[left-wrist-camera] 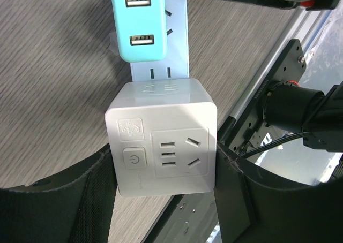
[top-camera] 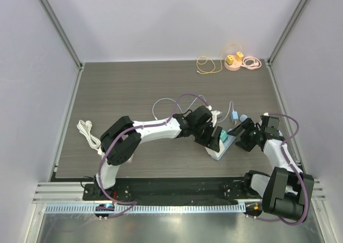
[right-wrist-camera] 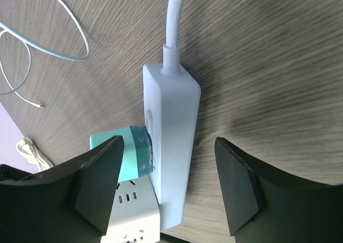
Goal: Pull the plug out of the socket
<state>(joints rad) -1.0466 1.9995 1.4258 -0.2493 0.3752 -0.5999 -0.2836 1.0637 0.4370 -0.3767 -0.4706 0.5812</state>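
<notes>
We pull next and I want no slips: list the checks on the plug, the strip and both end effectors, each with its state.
1. Grip: left end effector closed on the white cube plug, pads against both sides: ok.
2. Seating: white cube plug sits in the power strip, not yet pulled: ok.
3. Bracing: right end effector open, straddling the power strip with a gap beside it: not ok.
4. Clearance: teal charger lies beyond the left end effector: ok.
5. Slack in the strip's cord: cannot tell.
</notes>
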